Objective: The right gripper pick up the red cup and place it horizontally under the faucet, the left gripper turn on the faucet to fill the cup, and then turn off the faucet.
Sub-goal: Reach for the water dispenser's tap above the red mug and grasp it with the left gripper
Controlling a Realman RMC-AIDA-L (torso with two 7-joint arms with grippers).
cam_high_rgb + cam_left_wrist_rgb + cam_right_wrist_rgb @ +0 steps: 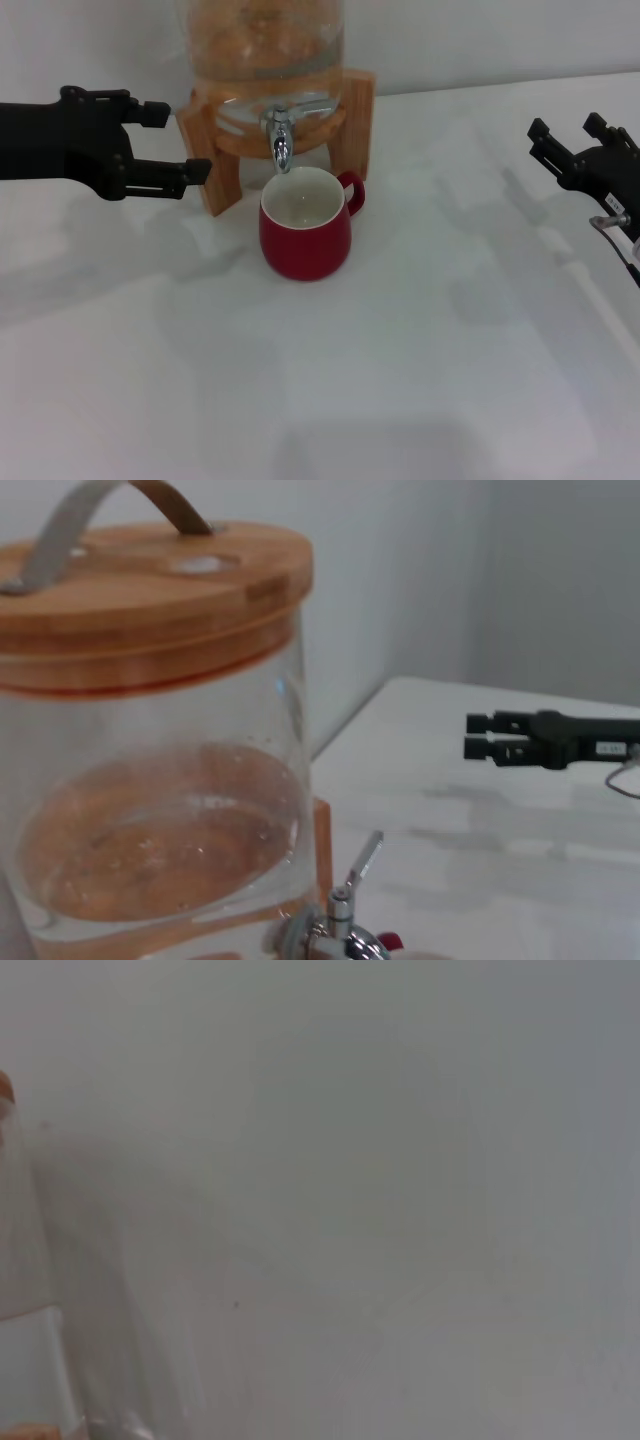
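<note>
Cup (305, 232) sits upright on the white table (400, 380), right under the faucet (279, 135), whose spout points down into its white inside. Its little handle sticks out toward the right gripper's side. Nothing's holding it.

Left gripper (180, 142) hangs level with the faucet, off to its left, well clear of the cup. Its two black fingers are spread apart with nothing between them, and their tips sit just beside the wooden stand (215, 160), at the left leg. Can't tell if they actually touch the wood.

Right gripper (562, 140) is way off on the far side, well apart from the cup and the faucet. The fingers look parted and empty. From the left wrist view it shows up as a black claw (490, 736) floating over the table in the distance.

That same view looks close at the glass jar (150, 810) with its wooden lid (150, 590) and grey strap handle, some liquid in the bottom, and the faucet's lever (362, 865) tilted up near the lower edge. The right wrist view is basically just white wall with a sliver of the jar at one edge.
</note>
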